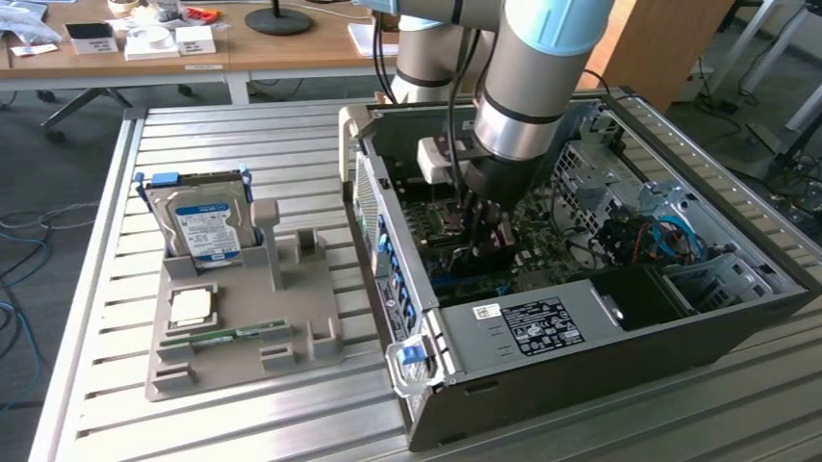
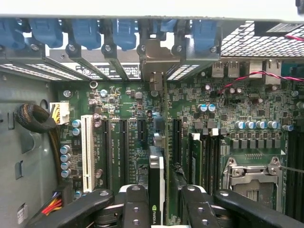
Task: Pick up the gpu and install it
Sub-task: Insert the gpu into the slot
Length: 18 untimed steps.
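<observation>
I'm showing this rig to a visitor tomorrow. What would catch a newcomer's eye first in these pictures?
First the big robot arm reaching down into the open computer case, its gripper low over the green motherboard. In the wrist view the jaws clamp the gpu, held edge-on above the expansion slots, its bracket end toward the blue slot clips. At the exterior view's left, a silver hard drive stands upright in a grey parts holder.

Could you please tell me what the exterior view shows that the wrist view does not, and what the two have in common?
Exterior view: the hard drive standing in the grey parts holder on the table, left of the computer case. Wrist view: the white expansion slot, the blue slot clips and the processor socket. Both: the tool inside the case, gripping the gpu edge-on over the motherboard.
</observation>
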### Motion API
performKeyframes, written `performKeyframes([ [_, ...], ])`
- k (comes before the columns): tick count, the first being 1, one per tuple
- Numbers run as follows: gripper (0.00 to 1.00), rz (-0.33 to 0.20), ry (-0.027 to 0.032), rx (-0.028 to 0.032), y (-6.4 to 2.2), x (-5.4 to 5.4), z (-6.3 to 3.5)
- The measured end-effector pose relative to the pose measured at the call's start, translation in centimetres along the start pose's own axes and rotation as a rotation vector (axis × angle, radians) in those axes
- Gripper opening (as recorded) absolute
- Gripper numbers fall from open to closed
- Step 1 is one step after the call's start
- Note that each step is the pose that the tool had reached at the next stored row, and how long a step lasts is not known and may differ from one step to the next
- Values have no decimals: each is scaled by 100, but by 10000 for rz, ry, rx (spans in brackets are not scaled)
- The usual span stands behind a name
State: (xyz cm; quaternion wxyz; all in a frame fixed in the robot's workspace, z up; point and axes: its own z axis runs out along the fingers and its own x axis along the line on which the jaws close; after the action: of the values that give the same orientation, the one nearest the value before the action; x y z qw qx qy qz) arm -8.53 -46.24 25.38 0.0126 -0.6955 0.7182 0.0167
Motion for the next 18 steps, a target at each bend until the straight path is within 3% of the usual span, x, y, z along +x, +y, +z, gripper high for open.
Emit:
performKeyframes([
  [18, 32, 0, -12, 0, -1, 29, 14],
])
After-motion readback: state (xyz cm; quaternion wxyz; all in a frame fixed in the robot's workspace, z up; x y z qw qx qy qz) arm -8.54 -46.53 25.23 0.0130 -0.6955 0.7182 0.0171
